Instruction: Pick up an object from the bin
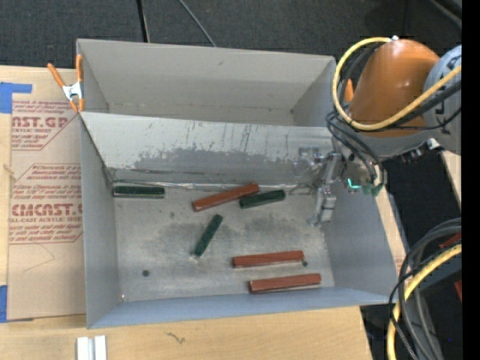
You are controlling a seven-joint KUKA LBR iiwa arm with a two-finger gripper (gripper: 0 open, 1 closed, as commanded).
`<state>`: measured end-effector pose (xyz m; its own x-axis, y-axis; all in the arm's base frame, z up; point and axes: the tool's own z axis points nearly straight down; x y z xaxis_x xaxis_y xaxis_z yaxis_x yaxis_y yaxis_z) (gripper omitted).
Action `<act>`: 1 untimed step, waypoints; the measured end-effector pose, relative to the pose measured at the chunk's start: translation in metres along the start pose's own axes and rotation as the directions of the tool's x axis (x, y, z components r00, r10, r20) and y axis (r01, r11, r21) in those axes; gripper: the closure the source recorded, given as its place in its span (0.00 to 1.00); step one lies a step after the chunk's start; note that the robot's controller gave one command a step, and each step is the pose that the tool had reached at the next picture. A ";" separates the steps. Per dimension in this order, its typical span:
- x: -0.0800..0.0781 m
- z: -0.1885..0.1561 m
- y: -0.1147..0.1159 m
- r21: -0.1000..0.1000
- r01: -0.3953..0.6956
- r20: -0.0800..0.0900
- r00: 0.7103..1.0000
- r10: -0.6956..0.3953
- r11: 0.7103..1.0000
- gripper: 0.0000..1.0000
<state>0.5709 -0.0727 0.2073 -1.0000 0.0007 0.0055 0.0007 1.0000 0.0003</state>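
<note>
My gripper [323,210] hangs at the right side of the bin, close to the right wall, with nothing seen in it. To its left lies a short dark green bar [262,198], end to end with a red-brown bar [225,197] that is slightly tilted. Below and left of the gripper, a second red-brown bar [268,259] rests flat on the floor. A third red-brown bar [285,283] lies along the front wall, parallel to the second one.
Another dark green bar [206,235] lies slanted in the middle of the floor. One more dark green bar [139,191] sits at the far left against the back wall. The arm's orange dome and cables stand over the bin's right rim.
</note>
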 end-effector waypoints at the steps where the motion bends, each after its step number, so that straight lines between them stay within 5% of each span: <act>1: 0.069 0.141 0.045 -0.001 0.186 0.000 0.983 -0.186 0.983 0.00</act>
<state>0.5013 -0.0275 0.0665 -0.9827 -0.1849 0.0053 -0.1849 0.9828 0.0020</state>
